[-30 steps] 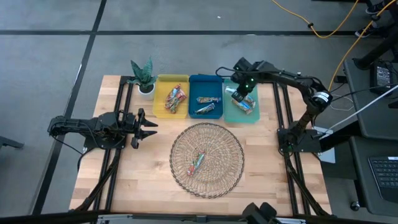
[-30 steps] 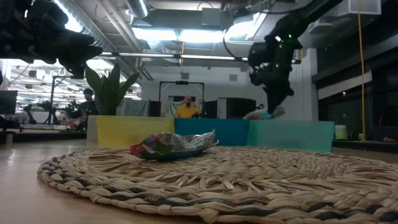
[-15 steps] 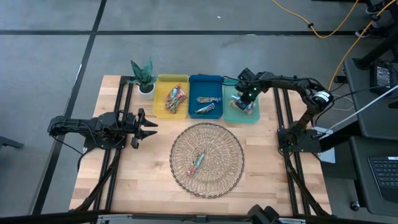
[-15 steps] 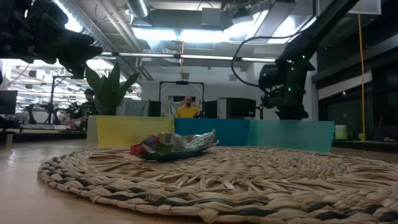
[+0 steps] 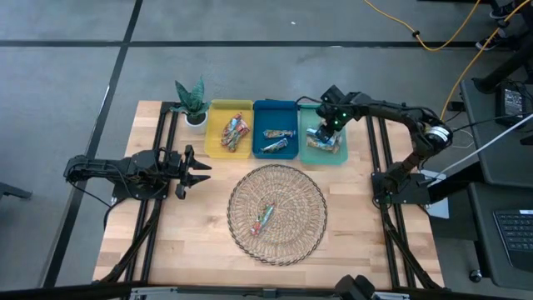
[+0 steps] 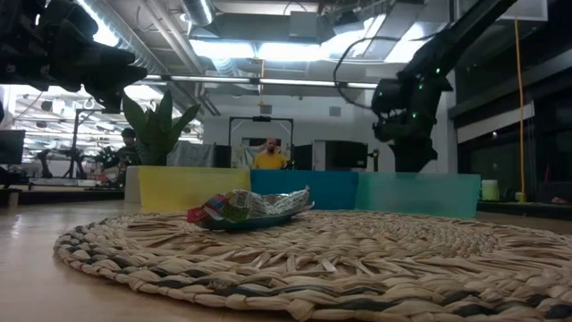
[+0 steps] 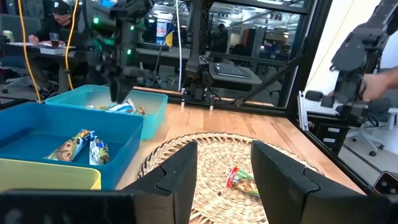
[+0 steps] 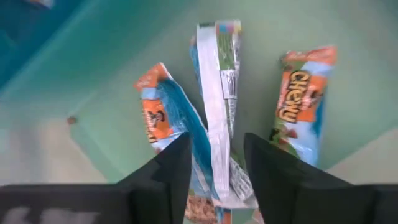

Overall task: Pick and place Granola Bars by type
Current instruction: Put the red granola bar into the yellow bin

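1. One Granola Bar (image 5: 264, 217) not yet sorted lies nearest, near the middle of the round wicker basket (image 5: 300, 229), its wrapper partly red
2. To the basket's left the left gripper (image 5: 196, 169) hangs well apart from it, fingers partly spread and empty, pointing toward the basket; I judge this arm is waiting
3. Beyond the basket three trays stand touching in a row, seemingly one per type: the yellow tray (image 5: 216, 133) holds red-orange bars (image 5: 236, 134), the blue tray (image 5: 268, 112) holds tan-green bars (image 5: 278, 139)
4. The teal tray (image 8: 112, 93) takes the bars with blue on the wrapper; three lie there, the middle bar (image 8: 217, 93) showing its seam side
5. The right gripper (image 5: 326, 131) hovers low over the teal tray, fingers parted astride that middle bar with nothing between them, which reads as a bar just let go
6. A potted plant (image 5: 191, 103) stands farthest, by the yellow tray
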Robot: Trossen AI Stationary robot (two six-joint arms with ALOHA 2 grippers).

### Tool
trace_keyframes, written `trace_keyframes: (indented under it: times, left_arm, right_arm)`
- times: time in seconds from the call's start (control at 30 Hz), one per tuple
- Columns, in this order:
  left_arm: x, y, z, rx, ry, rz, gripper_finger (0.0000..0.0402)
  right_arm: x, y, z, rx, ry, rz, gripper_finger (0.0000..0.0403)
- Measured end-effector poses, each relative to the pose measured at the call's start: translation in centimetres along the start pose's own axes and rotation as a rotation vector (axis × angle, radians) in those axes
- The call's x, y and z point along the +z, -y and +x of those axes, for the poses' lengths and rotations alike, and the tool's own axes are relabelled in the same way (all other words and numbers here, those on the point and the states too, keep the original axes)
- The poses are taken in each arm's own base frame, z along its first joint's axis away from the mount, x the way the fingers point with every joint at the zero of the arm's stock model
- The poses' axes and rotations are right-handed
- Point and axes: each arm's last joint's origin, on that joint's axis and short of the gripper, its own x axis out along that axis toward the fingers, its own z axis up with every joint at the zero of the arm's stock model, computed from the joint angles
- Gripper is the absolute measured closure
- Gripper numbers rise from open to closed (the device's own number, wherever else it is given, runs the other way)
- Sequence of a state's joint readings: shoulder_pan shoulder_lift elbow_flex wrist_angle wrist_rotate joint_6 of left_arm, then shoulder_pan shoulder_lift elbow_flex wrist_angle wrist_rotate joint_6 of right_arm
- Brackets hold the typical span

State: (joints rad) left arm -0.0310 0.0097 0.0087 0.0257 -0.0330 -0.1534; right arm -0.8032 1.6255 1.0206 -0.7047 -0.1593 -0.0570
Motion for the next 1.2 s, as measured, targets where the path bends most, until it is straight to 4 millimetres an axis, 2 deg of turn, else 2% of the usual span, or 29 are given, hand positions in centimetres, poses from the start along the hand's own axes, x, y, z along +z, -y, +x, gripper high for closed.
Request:
trace_keyframes:
  times: [0.17,0.33,0.53,0.67,0.8,0.9,1.0,1.13,1.2]
  left_arm:
    - [0.0,0.0,0.0,0.0,0.0,0.0,0.0258]
    - [0.0,0.0,0.0,0.0,0.0,0.0,0.0258]
    - [0.0,0.0,0.0,0.002,0.0,0.041,0.0258]
    - [0.0,0.0,0.0,0.002,0.0,0.103,0.0258]
    - [0.0,0.0,0.0,0.016,0.004,0.086,0.0258]
    - [0.3,-0.2,0.0,0.077,0.043,0.004,0.0258]
    - [0.9,-0.3,-0.1,0.132,0.123,-0.169,0.0258]
    - [1.6,-0.6,-0.2,0.227,0.24,-0.412,0.0258]
    - [1.7,-0.7,-0.3,0.253,0.261,-0.463,0.0258]
  right_arm:
    - [-0.1,-0.6,-3.4,-0.005,0.112,0.002,0.0232]
    - [-1.1,-2.6,-7.5,0.006,0.257,-0.083,0.0229]
    - [-3.1,-7.0,-12.6,0.077,0.49,-0.248,0.0241]
    - [-5.1,-10.7,-15.9,0.199,0.68,-0.399,0.0246]
    - [-7.5,-14.3,-18.8,0.339,0.88,-0.526,0.0251]
    - [-9.3,-16.0,-19.6,0.408,0.95,-0.582,0.0255]
    - [-11.0,-17.0,-19.4,0.442,0.945,-0.609,0.0262]
    - [-12.9,-17.1,-18.2,0.505,0.956,-0.585,0.0276]
    - [-13.8,-16.7,-17.2,0.549,0.983,-0.559,0.0284]
